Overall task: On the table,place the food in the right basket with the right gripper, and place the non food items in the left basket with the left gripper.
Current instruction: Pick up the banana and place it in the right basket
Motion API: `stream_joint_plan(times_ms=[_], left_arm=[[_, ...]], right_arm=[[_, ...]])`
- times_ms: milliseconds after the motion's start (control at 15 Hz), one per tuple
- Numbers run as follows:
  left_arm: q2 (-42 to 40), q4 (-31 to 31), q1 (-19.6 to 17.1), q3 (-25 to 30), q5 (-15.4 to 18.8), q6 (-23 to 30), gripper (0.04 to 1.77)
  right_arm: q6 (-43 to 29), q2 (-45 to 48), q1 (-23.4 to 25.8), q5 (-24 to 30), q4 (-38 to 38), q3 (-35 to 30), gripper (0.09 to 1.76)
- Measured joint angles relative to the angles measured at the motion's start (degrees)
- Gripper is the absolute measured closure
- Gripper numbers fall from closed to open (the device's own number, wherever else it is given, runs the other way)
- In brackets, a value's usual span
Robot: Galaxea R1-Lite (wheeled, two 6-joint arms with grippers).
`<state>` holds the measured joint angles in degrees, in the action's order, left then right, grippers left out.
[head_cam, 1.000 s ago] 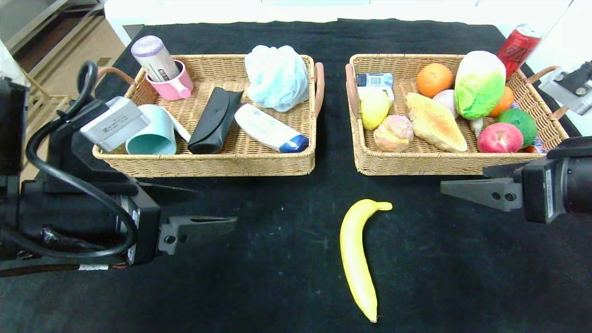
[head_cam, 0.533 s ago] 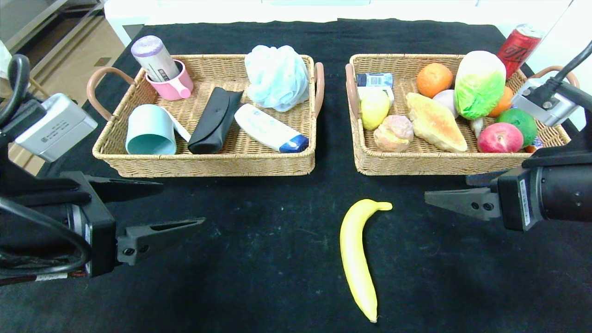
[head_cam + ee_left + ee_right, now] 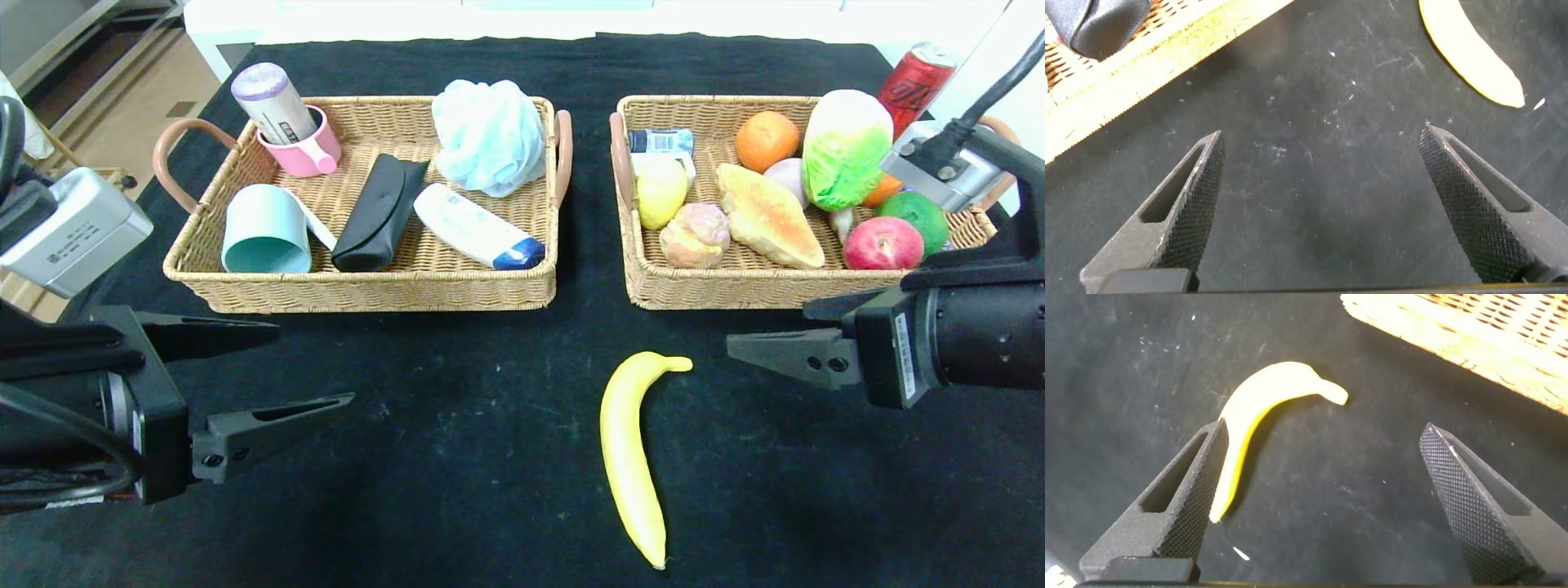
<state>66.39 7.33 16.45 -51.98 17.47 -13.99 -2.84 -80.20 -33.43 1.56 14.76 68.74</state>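
Note:
A yellow banana [image 3: 633,453] lies alone on the black table [image 3: 490,457], in front of the right basket [image 3: 735,292]; it also shows as banana [image 3: 1266,396] and banana [image 3: 1470,53]. An orange [image 3: 766,140] and a cabbage [image 3: 845,151] lie in that basket. A teal mug [image 3: 265,230] lies on its side in the left basket [image 3: 367,296]. My right gripper [image 3: 767,328] hovers open just right of the banana's stem end, empty, right gripper [image 3: 1327,433]. My left gripper [image 3: 314,363] stands open and empty over bare cloth before the left basket, left gripper [image 3: 1323,139].
The left basket also holds a pink mug [image 3: 306,151] with a canister, a black case [image 3: 377,214], a blue sponge puff [image 3: 490,135] and a white tube [image 3: 473,227]. Bread [image 3: 767,216], an apple [image 3: 882,243] and other fruit fill the right basket. A red can [image 3: 914,82] stands in its back right corner.
My left arm has drawn back to the left, uncovering the teal mug and basket handle. My right gripper has slid left and slightly nearer, toward the banana. Both stay open.

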Motion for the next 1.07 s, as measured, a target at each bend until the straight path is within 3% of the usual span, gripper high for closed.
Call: stream_joint_plan(times_ms=[133, 400, 1067], left_arm=[[-0.1, -0.1, 0.0, 0.0, -0.1, -0.1, 0.1], [-0.3, -0.6, -0.1, 0.1, -0.1, 0.0, 0.09], [0.0, -0.9, -0.2, 0.4, -0.1, 0.0, 0.09]], right_arm=[[-1.0, -1.5, -4.4, -5.1, 0.0, 0.3, 0.14], [-5.7, -6.3, -10.9, -9.9, -0.4, 1.1, 0.14], [-13.7, -19.3, -19.1, -22.5, -0.5, 4.5, 0.14]])
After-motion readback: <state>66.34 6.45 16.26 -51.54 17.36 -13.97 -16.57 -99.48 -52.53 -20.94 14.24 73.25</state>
